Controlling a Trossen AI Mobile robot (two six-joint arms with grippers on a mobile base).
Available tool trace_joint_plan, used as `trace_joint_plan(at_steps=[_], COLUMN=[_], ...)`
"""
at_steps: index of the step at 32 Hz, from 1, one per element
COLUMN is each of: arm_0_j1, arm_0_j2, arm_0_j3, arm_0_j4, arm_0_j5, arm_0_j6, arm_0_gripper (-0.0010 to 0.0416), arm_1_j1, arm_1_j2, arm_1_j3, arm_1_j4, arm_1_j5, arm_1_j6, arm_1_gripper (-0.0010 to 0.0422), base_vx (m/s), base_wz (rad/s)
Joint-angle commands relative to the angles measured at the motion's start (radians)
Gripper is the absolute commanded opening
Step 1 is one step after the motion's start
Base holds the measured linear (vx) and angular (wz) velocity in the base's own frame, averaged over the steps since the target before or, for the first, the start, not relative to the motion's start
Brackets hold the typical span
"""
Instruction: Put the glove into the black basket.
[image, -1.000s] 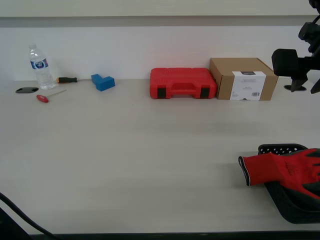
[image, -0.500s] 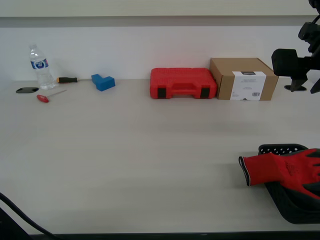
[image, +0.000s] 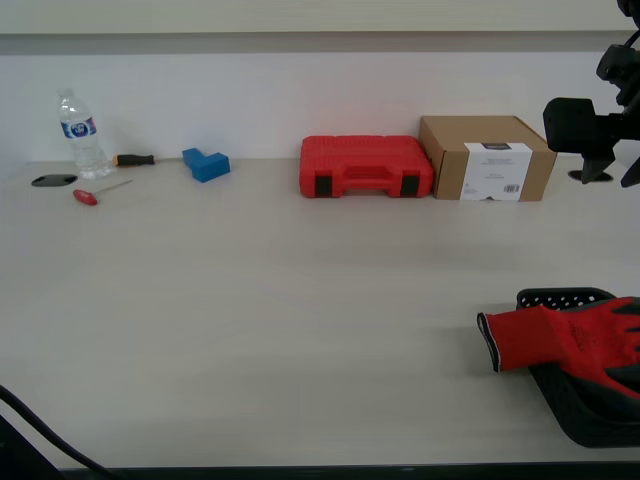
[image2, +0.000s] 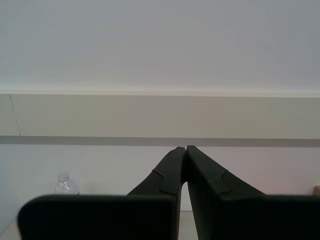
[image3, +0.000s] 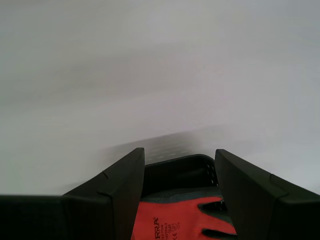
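Glove (image: 560, 338): draped over basket (image: 560, 297) rim, cuff hanging onto surface (image: 300, 300). First claw (image3: 180, 187): open, empty, above it. Second claw (image2: 182, 165): closed, empty. Advice: nudge cuff fully inside.

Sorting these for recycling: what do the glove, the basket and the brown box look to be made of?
The glove looks like red knit fabric with a dark, matte, rubbery-looking coating, seen in my first wrist view. The basket looks like black moulded plastic: rigid rim, perforated wall. The box looks like plain brown cardboard with a white printed label.
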Motion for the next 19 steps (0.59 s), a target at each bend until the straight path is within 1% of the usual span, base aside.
trace_joint_plan(at_steps=[1, 19], arm_0_j1=[0.000, 0.000], arm_0_j2=[0.000, 0.000], arm_0_j3=[0.000, 0.000], arm_0_j4=[0.002, 0.002], arm_0_j5=[0.004, 0.004], arm_0_j6=[0.000, 0.000], arm_0_gripper=[0.0195, 0.0195], arm_1_j1=[0.000, 0.000], arm_1_j2=[0.000, 0.000], arm_1_j3=[0.002, 0.002], arm_1_j4=[0.005, 0.005], arm_1_j5=[0.000, 0.000], arm_1_j6=[0.000, 0.000], arm_1_gripper=[0.0000, 0.0000], base_vx=[0.000, 0.000], base_wz=[0.000, 0.000])
